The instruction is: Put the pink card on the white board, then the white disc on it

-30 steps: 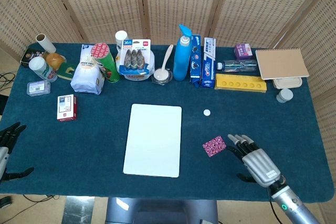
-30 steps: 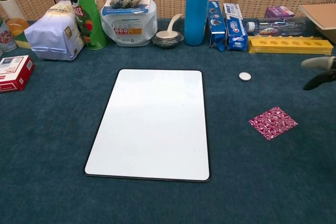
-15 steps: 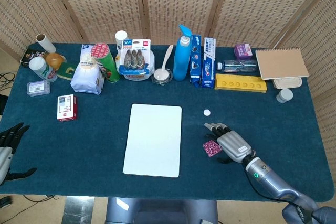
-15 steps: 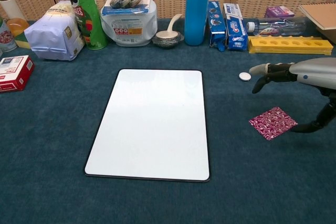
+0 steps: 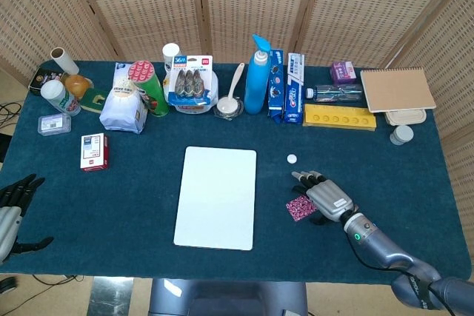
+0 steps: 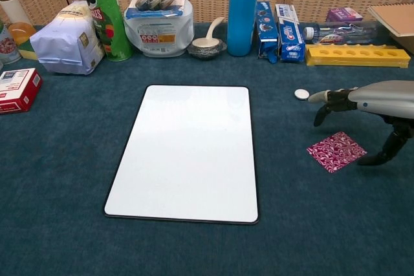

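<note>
Right of white board [image 6: 187, 150], pink card [image 6: 336, 151] lying corner-forward, right hand [image 6: 365, 105] spread, empty.

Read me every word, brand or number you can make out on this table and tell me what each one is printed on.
"36m": blue blister pack lying on the clear tub.
"Pringles" face logo, lettering partly legible: green can.
"Crest": toothpaste box.
Too small or blurred: white bag, red and white box, blue carton, purple box, jars at far left.

Matt napped teal cloth on table [image 6: 58, 224]; glossy smooth white board [image 6: 187, 150]; woven wicker screen [image 5: 244, 5] at upper frame.
</note>
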Available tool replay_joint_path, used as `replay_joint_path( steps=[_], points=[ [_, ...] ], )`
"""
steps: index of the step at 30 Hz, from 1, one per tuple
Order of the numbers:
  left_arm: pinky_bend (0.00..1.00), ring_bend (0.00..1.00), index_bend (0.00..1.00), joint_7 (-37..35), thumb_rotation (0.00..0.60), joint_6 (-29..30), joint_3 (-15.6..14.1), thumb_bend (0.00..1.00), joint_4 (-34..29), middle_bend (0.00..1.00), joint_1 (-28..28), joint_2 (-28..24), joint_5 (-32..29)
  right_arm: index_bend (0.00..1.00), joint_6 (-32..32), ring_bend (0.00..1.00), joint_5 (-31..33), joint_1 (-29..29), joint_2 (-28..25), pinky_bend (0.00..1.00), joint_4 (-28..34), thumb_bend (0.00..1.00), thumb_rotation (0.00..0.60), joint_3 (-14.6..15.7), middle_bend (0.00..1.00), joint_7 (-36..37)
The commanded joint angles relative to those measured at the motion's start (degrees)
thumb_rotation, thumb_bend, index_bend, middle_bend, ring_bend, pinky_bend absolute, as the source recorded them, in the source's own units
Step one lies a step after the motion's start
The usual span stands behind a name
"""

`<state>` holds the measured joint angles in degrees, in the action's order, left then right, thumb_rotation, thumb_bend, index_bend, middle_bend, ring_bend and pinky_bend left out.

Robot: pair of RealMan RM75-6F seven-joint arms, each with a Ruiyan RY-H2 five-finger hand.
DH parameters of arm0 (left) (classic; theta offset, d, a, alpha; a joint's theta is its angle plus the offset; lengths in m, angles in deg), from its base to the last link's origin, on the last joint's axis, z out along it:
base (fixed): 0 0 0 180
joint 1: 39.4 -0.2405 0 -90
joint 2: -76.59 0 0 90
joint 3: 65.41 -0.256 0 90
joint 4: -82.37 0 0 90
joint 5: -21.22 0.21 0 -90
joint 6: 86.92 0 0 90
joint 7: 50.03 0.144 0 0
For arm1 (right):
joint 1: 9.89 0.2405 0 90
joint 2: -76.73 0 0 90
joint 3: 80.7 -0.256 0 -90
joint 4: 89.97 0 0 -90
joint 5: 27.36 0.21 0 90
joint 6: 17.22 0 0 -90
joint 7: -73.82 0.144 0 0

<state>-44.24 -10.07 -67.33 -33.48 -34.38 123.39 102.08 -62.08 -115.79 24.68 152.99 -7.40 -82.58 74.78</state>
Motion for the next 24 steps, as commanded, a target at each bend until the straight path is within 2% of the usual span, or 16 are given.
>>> replay_joint_path(
  steps=[1, 24],
  points=[
    [0.05, 0.00, 0.00, 0.4, 0.600, -0.3, 0.1, 0.08, -0.1, 0.00, 0.2, 0.2, -0.3, 0.23, -0.1, 0.00, -0.3, 0.4, 0.1, 0.00, -0.6, 0.29, 0.600, 0.5, 0.00, 1.0],
    [0.05, 0.00, 0.00, 3.0, 0.600, -1.5, 0.1, 0.08, -0.9, 0.00, 0.9, 0.7, -2.2, 0.26, 0.1, 0.01, -0.1, 2.6, 2.6, 0.00, -5.7, 0.31, 0.600, 2.7, 0.01, 3.1]
  ],
)
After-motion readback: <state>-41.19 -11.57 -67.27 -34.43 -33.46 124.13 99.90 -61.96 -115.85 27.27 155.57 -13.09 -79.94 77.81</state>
